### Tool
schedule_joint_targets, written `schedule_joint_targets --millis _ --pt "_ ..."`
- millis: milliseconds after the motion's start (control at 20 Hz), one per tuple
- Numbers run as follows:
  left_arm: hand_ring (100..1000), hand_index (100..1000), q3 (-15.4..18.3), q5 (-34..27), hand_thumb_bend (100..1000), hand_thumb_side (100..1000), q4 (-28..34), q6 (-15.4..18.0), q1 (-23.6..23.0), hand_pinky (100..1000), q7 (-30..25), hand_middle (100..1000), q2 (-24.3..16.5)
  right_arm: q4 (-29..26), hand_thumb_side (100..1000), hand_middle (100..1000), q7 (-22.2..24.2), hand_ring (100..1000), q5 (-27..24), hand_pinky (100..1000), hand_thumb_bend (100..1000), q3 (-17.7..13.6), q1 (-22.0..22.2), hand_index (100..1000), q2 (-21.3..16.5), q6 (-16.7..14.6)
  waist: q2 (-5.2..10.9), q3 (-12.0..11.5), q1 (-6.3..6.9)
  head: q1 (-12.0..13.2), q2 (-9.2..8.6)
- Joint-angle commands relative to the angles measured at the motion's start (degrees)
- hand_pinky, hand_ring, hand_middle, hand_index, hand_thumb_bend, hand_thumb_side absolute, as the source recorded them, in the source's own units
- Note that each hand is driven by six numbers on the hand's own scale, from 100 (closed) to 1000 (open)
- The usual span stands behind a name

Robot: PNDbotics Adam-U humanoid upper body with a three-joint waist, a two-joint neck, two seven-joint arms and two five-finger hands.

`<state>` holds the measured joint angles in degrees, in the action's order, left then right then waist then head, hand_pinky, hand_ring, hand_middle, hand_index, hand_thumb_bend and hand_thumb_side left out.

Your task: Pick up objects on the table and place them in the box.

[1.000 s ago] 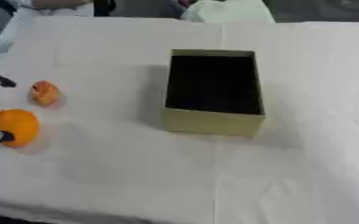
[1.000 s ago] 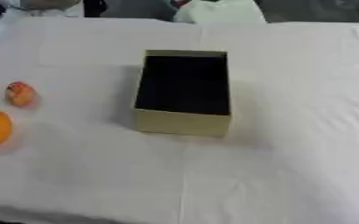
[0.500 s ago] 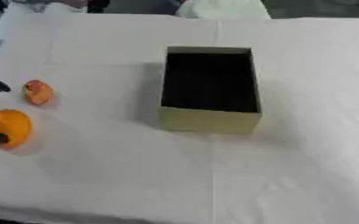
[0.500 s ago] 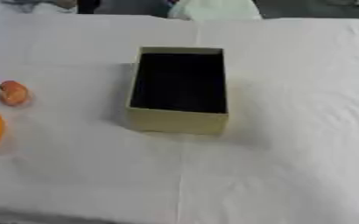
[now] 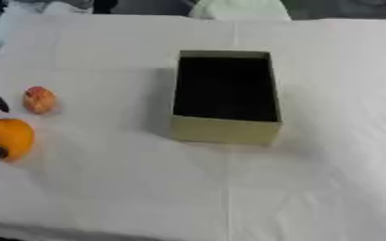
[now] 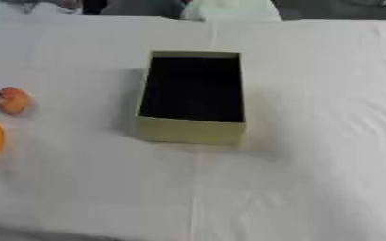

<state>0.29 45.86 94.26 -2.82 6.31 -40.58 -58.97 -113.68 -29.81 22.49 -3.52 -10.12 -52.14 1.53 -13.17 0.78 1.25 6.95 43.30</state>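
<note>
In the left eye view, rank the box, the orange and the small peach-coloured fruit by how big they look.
1. Box: largest.
2. Orange: partly cut off at the edge, nearer the camera.
3. Small peach-coloured fruit: smallest.

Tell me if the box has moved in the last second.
No. The box keeps its spacing from the small reddish fruit left of it; only the camera shifted.
</note>
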Motion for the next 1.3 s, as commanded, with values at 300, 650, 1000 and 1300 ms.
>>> schedule_joint_targets --millis 300,650,1000,1300 --pt "669 777 -0.63 4.61 560 341 -0.55 2.06 1.22 710 1.88 670 -1.21 -0.91 1000 801 -0.71 789 -0.76 796 158 -0.72 -0.67 833 -0.69 -0.51 0.54 0.32 0.07 0.24 -0.51" --pt "586 719 -1.76 6.76 469 263 -1.43 3.84 1.14 633 4.76 582 -0.29 -0.91 1000 796 -1.24 785 -1.15 796 155 -0.96 -0.47 831 -0.37 -0.65 0.43 0.56 0.15 0.15 -0.48" --pt "462 615 -1.15 1.05 399 125 -0.10 3.96 0.61 496 9.00 454 -0.64 -0.91 1000 789 -2.12 780 -1.44 795 147 -1.25 -0.05 830 -0.06 -0.66 0.58 0.32 0.26 -0.10 -0.35" --pt "372 537 -0.30 1.73 422 100 0.40 2.36 0.22 430 12.95 366 -0.47 -0.91 1000 785 -2.66 778 -1.44 795 146 -1.58 0.32 829 0.11 -0.34 0.68 0.35 0.22 -0.33 -0.37"
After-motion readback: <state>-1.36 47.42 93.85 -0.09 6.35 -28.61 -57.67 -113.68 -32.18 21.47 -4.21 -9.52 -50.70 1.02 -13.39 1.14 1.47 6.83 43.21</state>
